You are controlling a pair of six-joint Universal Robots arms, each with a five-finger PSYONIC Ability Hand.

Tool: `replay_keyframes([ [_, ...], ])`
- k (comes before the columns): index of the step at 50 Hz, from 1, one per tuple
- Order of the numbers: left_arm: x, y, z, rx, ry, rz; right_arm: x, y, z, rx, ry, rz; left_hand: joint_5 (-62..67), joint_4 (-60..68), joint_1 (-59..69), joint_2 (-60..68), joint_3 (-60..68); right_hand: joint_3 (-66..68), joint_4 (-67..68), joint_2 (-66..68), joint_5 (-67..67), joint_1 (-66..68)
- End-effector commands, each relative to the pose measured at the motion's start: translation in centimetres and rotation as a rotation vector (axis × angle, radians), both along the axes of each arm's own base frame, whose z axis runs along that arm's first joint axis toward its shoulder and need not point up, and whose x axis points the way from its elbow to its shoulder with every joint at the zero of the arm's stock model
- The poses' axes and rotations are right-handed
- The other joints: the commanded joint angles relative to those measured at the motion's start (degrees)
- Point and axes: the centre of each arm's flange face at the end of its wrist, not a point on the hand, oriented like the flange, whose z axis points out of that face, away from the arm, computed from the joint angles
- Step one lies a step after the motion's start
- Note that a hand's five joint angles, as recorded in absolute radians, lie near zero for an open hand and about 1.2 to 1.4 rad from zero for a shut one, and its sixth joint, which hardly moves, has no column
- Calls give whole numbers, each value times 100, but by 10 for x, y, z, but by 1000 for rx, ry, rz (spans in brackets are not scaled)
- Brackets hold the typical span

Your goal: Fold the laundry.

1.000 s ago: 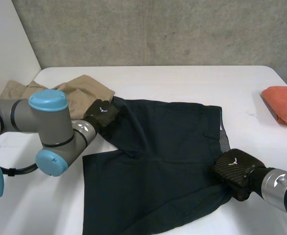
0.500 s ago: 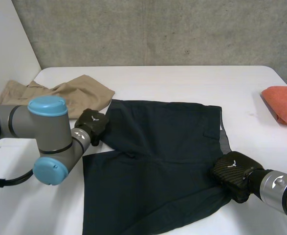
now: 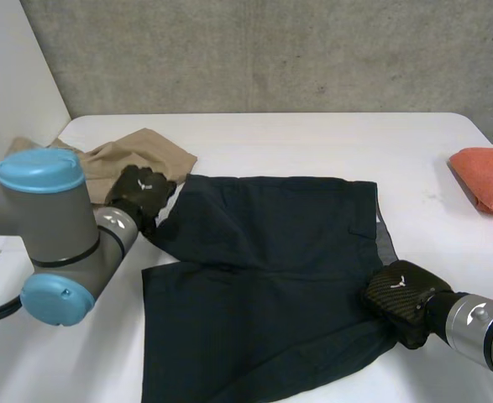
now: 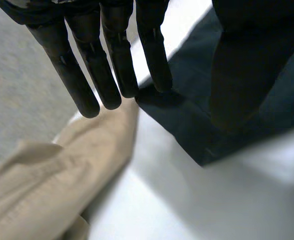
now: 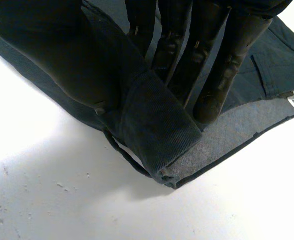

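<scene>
Pinching a fold of waistband btwn thumb and fingers, the right robot hand (image 5: 56, 55) grips the dark shorts (image 3: 263, 277) on the side nearest the desk's (image 3: 313, 138) right edge. The left robot hand (image 4: 111, 55) is spread, fingers straight w/ nothing in them. Its tips are at the hem corner of the far leg, just beside the tan garment (image 3: 137, 155) lying toward the desk's far-left corner.

The shorts lie mostly flat mid-desk, reaching to the near edge.

The step in hand is prob. getting a second grip before the fold. To do it well, the left robot hand should close on the hem corner alone. The tan cloth meets that corner, so it's easy to catch both. Then both hands should lift evenly w/ the cloth taut and the right pinch unchanged.

The orange cloth (image 3: 485, 180) at the right edge is well apart, so no worry there.
</scene>
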Motion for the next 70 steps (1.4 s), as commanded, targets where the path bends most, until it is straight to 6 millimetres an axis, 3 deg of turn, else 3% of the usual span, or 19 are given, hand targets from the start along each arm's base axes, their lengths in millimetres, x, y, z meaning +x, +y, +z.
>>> replay_keyframes([
  [1,-12,-5,16,-37,143,-48,0,1,-1,4,1,0,590,558,535,552,527,1206,1179,1259,1288,2316],
  [5,-19,-8,12,-2,194,-110,0,2,-2,9,1,0,675,643,620,637,612,1206,1179,1259,1288,2316],
  [12,-24,-10,-27,90,165,-127,0,2,-2,10,0,1,692,660,637,654,629,1206,1179,1259,1288,2316],
  [19,-22,-10,-38,122,152,-120,0,2,-2,3,0,0,374,342,319,336,311,1206,1179,1259,1288,2316],
  [35,-19,-1,-44,185,126,-113,0,3,-3,7,0,1,204,172,149,166,141,1206,1179,1259,1288,2316],
  [39,-19,-3,-47,182,119,-114,0,3,-3,7,0,1,909,876,854,870,846,1206,1179,1259,1288,2316],
  [48,-16,-6,-49,159,81,-83,-1,2,-3,1,0,-2,4052,4019,3996,4013,3989,1206,1179,1259,1288,2316],
  [57,-8,-6,-49,151,54,-13,-1,2,-4,4,1,-2,4054,4022,3999,4016,3991,1206,1179,1259,1288,2316],
  [70,7,12,-47,189,42,2,0,2,-5,7,1,0,4054,4022,3999,4016,3991,1206,1179,1259,1288,2316],
])
